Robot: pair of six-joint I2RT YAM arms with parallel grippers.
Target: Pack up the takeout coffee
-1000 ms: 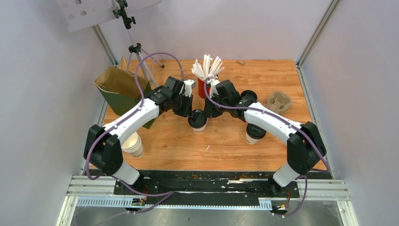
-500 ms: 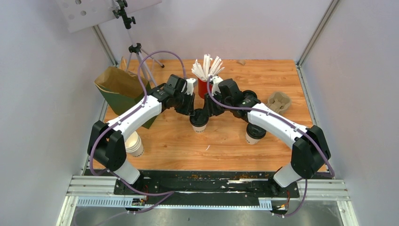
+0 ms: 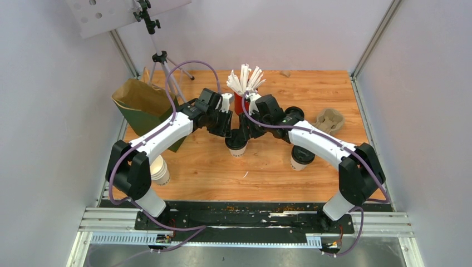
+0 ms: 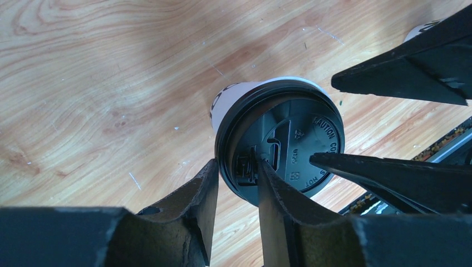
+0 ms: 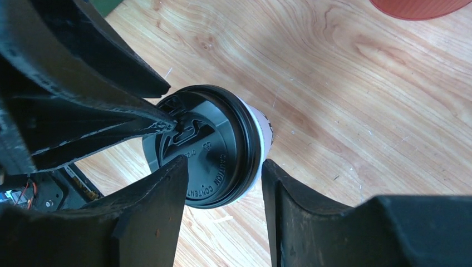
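Over the takeout coffee (image 3: 236, 146), right gripper (image 5: 222, 167) at 2 o'clock now gapes wider; left gripper (image 4: 234, 172) at 10 o'clock straddles its rim, grip unclear.

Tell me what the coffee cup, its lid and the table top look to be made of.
Cup: probably paper, matte white wall with some print.
Lid: glossy black plastic, moulded with raised lettering.
Table top: wood or wood-look laminate, with visible grain and a scuffed satin sheen.

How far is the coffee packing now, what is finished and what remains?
Done: the black lid sits on the takeout coffee. In hand: the left claw and right claw, both open, straddle the lid's rim while the cup stands on the table. Remaining: the cup is not yet in the green paper bag.
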